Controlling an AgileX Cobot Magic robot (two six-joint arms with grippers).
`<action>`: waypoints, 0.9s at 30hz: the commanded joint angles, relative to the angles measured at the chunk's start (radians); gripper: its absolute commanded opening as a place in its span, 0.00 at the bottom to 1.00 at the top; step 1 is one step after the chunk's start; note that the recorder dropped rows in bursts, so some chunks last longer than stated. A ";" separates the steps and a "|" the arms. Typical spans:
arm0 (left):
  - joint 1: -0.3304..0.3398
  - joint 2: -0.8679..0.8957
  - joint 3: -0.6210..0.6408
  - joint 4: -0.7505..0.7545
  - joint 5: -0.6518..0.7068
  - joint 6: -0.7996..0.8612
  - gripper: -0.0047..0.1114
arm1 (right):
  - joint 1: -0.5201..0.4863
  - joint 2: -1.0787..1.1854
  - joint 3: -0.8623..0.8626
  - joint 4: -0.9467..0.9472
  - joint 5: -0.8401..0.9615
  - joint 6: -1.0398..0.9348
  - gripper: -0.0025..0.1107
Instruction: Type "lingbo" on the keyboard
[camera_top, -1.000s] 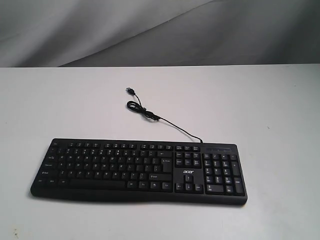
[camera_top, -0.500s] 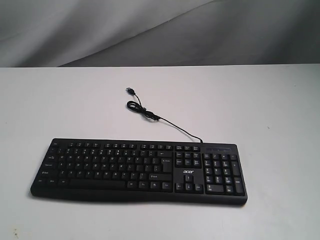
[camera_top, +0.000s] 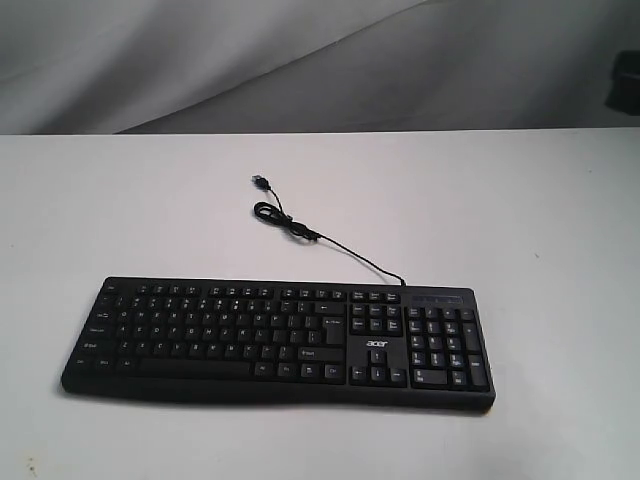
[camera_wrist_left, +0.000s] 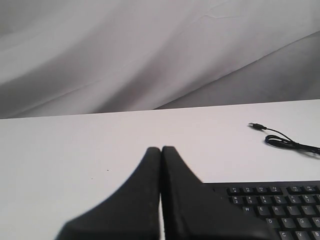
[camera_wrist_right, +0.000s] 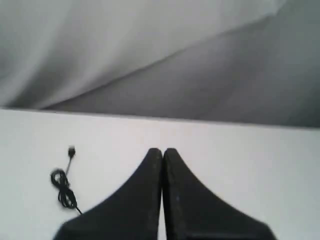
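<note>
Exterior view: a white bench (camera_top: 540, 200) fills most of the frame, with a creased grey cloth (camera_top: 300, 60) hanging behind its far edge. The black keyboard (camera_top: 278, 342) lies flat close to the bench's near edge. Its long side runs along that edge, and it is well apart from both side edges.

The left claw doesn't appear in this view. A dark shape (camera_top: 625, 85) at the right border is the right claw, mostly cut off.

In its wrist view the left claw (camera_wrist_left: 161, 150) has its two black fingers pressed together, holding nothing. A corner of the keyboard shows just past it. The right claw (camera_wrist_right: 162, 151) is likewise closed and empty, with bare bench ahead of it.

The number pad (camera_top: 447, 345) takes up the keyboard's right end. A thin black cable (camera_top: 345, 252) leaves the keyboard's back side and runs toward the far edge, forming a small coil. The white acer logo (camera_top: 376, 345) sits beside the number pad. The cable ends in a USB plug (camera_top: 259, 181) lying loose on the bench.
</note>
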 joint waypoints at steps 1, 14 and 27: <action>-0.005 -0.005 0.005 0.000 -0.006 -0.002 0.04 | 0.012 0.309 -0.215 -0.279 -0.158 0.271 0.02; -0.005 -0.005 0.005 0.000 -0.006 -0.002 0.04 | 0.550 0.666 -0.425 0.505 0.239 -0.892 0.02; -0.005 -0.005 0.005 0.000 -0.006 -0.002 0.04 | 0.676 0.732 -0.612 0.552 0.584 -0.842 0.02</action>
